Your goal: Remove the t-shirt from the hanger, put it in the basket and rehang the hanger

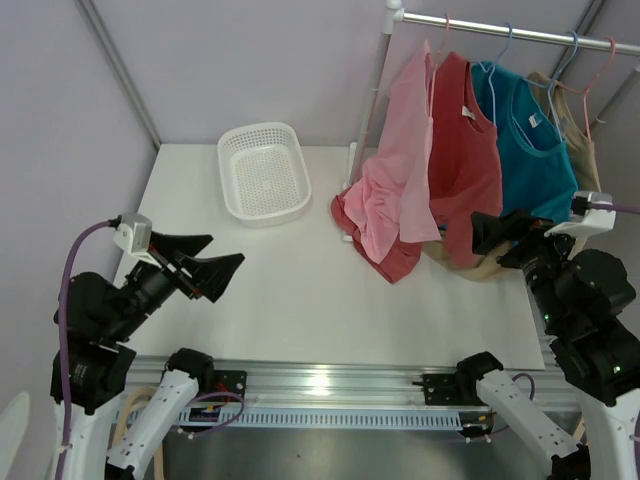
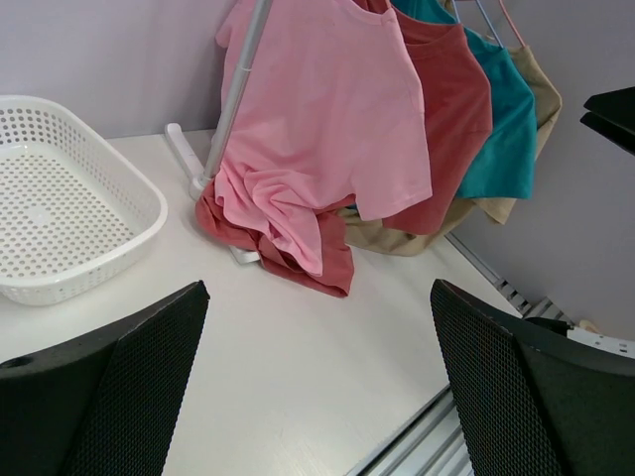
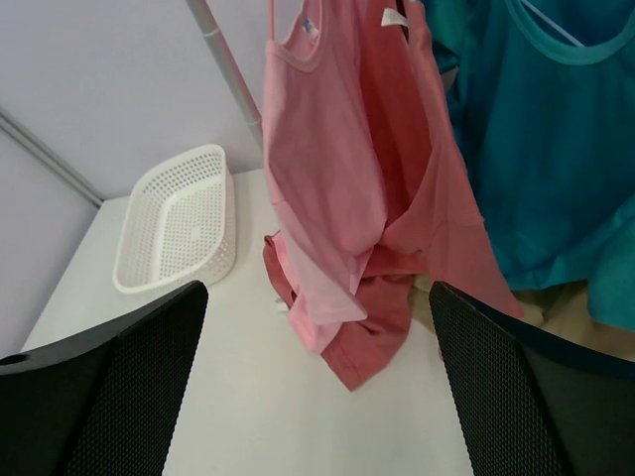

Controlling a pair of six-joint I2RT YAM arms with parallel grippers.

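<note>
Two claws wide open, tees on the rail

Top view: left gripper (image 1: 226, 250) hangs over the left side of the table (image 1: 300, 300), jaws spread wide, nothing btwn them. Right gripper (image 1: 488, 243) sits at the right edge, near the low hems of the hung clothes, also spread wide & empty. Pink t-shirt (image 1: 405, 170) hangs on its hanger (image 1: 444, 40) at the left end of the rail (image 1: 500, 28), its bottom bunched on the table by the rack post. Behind it along the rail: red t-shirt (image 1: 468, 150), teal t-shirt (image 1: 525, 150), then a beige garment (image 1: 590, 165). White basket (image 1: 228, 180) at back left, apart from the clothes.

Left wrist view: both fingers (image 2: 119, 387) sit in the bottom corners, far apart, only tabletop btwn them. Pink t-shirt is ahead, lying over the red one, hem crumpled on the table. Basket is to the left.

Right wrist view: fingers (image 3: 109, 397) are just as far apart, touching nothing. Pink t-shirt is straight ahead, red & teal to its right, basket at left
</note>
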